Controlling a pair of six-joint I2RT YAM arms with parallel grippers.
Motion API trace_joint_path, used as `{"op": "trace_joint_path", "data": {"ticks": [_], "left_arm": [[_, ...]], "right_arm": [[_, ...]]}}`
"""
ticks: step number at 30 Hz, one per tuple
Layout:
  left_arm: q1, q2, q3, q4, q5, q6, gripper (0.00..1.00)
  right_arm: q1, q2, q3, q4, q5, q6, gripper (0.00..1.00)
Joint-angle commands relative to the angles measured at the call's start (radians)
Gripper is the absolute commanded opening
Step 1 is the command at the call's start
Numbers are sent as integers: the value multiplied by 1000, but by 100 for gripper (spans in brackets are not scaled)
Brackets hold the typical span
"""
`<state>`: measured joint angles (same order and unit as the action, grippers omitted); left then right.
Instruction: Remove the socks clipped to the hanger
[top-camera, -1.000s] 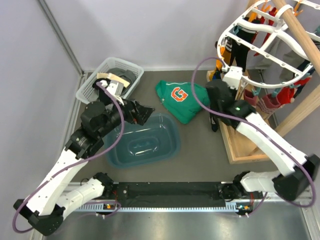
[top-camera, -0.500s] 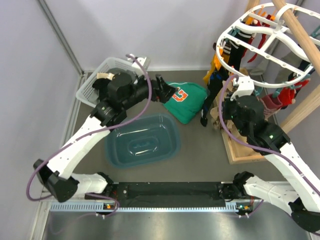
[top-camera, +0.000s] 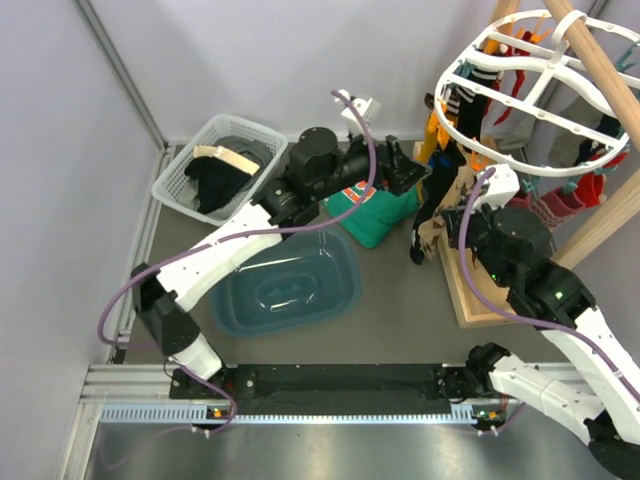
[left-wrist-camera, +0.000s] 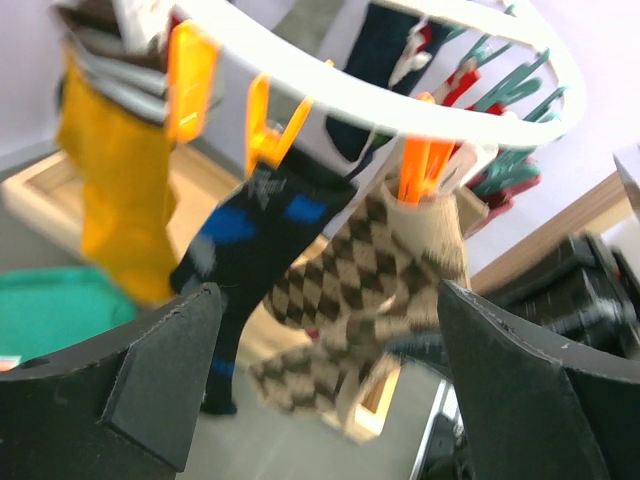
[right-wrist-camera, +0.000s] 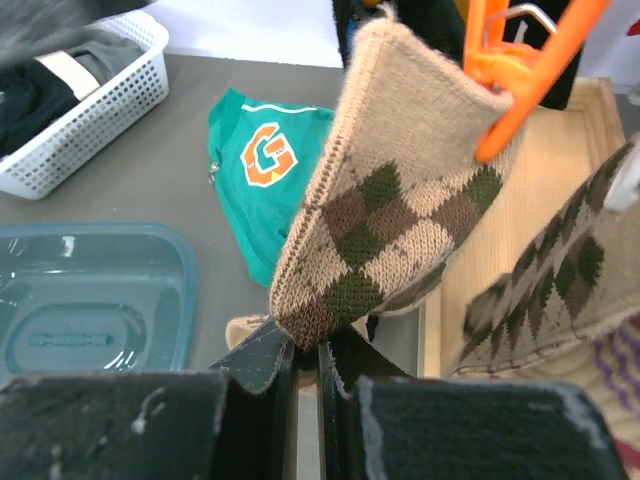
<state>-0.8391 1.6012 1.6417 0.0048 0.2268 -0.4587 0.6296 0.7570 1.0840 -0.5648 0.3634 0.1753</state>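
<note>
The white oval hanger (top-camera: 497, 72) hangs at the far right with several socks clipped under it. My left gripper (top-camera: 408, 172) is open and reaches toward its left side. In the left wrist view the gripper (left-wrist-camera: 330, 390) frames a tan-brown argyle sock (left-wrist-camera: 385, 270), a black sock with blue patches (left-wrist-camera: 255, 240) and a mustard sock (left-wrist-camera: 110, 190), all held on the rim (left-wrist-camera: 400, 92) by orange clips. My right gripper (right-wrist-camera: 308, 350) is shut on the middle of an argyle sock (right-wrist-camera: 400, 190) that an orange clip (right-wrist-camera: 515, 75) still holds.
A green sweatshirt (top-camera: 375, 218) lies on the floor below the left gripper. A teal tub (top-camera: 285, 285) sits in the middle and a white mesh basket (top-camera: 215, 160) with dark clothes at the back left. The wooden stand base (top-camera: 480, 295) and pole (top-camera: 600, 75) are at the right.
My left arm has swung from over the tub and basket rightward to the hanger's socks. My right arm has shifted a little and turned, with its gripper now on the argyle sock's middle.
</note>
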Motion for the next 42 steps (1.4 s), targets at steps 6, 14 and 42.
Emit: {"op": "trace_joint_path", "data": {"ticks": [6, 14, 42], "left_arm": [[-109, 199, 322, 60, -80, 5, 92], [-120, 279, 365, 150, -69, -35, 90], [-152, -49, -75, 161, -150, 150, 99]], "right_arm": [[-4, -84, -24, 72, 15, 1, 0], [-5, -159, -116, 158, 11, -40, 0], [-5, -151, 20, 40, 89, 108, 0]]}}
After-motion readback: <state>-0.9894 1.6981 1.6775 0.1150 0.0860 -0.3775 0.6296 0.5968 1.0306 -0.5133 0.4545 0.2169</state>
